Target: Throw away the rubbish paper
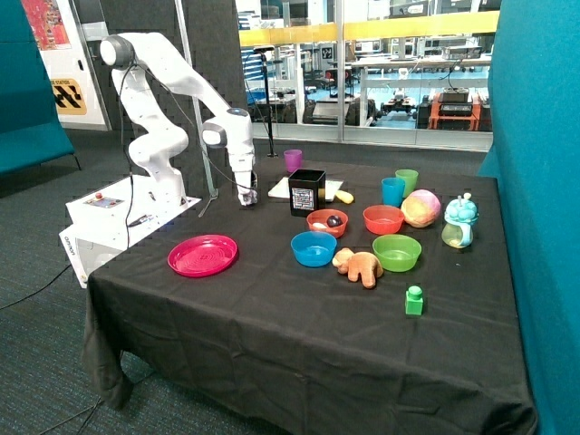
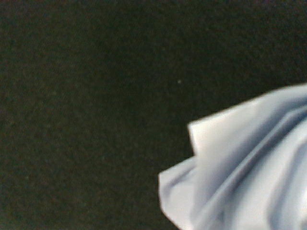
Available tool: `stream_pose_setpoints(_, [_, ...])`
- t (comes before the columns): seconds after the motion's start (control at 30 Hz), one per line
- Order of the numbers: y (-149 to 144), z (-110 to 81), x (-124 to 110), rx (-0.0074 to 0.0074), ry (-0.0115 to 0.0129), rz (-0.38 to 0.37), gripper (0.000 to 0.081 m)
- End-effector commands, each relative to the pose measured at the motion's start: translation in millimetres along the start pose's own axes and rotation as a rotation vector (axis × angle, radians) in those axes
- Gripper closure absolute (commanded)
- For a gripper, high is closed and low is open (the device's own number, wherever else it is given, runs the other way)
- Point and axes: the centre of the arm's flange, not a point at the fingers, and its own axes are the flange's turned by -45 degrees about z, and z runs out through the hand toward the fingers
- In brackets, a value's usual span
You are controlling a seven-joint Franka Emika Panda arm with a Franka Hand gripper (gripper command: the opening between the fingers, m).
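White crumpled rubbish paper (image 2: 249,167) (sharp folds) at gripper (image 1: 247,198) on black tablecloth (image 2: 96,96).

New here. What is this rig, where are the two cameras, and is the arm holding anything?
A white robot arm, a Franka, stands beside a table covered in black cloth. One picture comes from a camera standing apart; the other from the arm's wrist, looking down along the fingers. The gripper is down at the cloth near the black box. The wrist view shows crumpled white paper close up; whether it is gripped cannot be told. Also on the table: a pink plate, coloured bowls, cups and toys.
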Motion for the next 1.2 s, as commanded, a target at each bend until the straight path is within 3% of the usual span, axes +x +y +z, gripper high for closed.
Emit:
stream_pose_setpoints(0.0, [-1,1.2,0,-0.0014,0.0000,0.002,0.0276])
stream_pose_setpoints(0.03, [-1,1.4,0,-0.0014,0.0000,0.002,0.0337])
stream_pose_setpoints(0.1, [-1,1.5,1,-0.0014,0.0000,0.005,0.0641])
stream_pose_setpoints(0.13, [-1,1.3,2,-0.0014,0.0000,0.004,0.0725])
stream_pose_setpoints(0.2, [-1,0.7,3,-0.0014,0.0000,0.003,0.0787])
stream_pose_setpoints(1.17, [-3,-12.7,-4,-0.0014,0.0000,-0.027,0.0808])
